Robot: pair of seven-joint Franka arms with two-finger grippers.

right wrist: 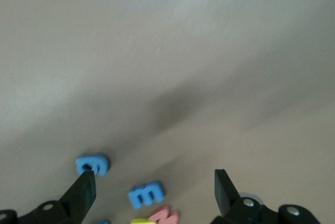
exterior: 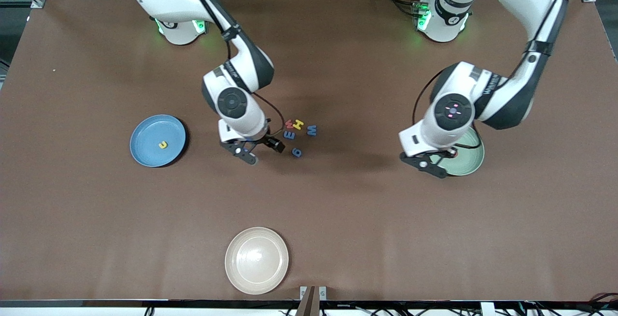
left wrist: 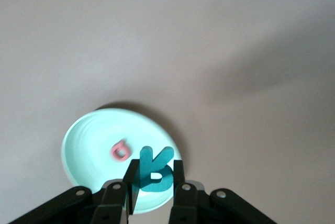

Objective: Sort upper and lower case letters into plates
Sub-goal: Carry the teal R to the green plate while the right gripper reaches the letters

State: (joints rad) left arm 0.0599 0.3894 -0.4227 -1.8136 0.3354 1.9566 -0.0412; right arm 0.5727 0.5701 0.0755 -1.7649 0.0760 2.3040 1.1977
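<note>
My left gripper [exterior: 437, 164] hangs over the mint green plate's [exterior: 467, 160] rim, shut on a teal letter [left wrist: 153, 171] held upright. A red letter [left wrist: 120, 150] lies in that plate [left wrist: 89, 140]. The blue plate [exterior: 145, 135] toward the right arm's end holds a yellow letter [exterior: 163, 144]. My right gripper [exterior: 260, 149] is open, low beside a cluster of letters: red [exterior: 290, 123], yellow [exterior: 299, 124], and three blue ones [exterior: 289, 135], [exterior: 312, 130], [exterior: 296, 152]. In the right wrist view, blue letters [right wrist: 92, 163], [right wrist: 146, 193] and a red one [right wrist: 165, 215] lie below the open jaws.
A cream-white plate [exterior: 256, 260] sits near the table's front edge, nearer the camera than the letters. The brown table [exterior: 338, 200] stretches between the plates. Both arm bases stand along the back edge.
</note>
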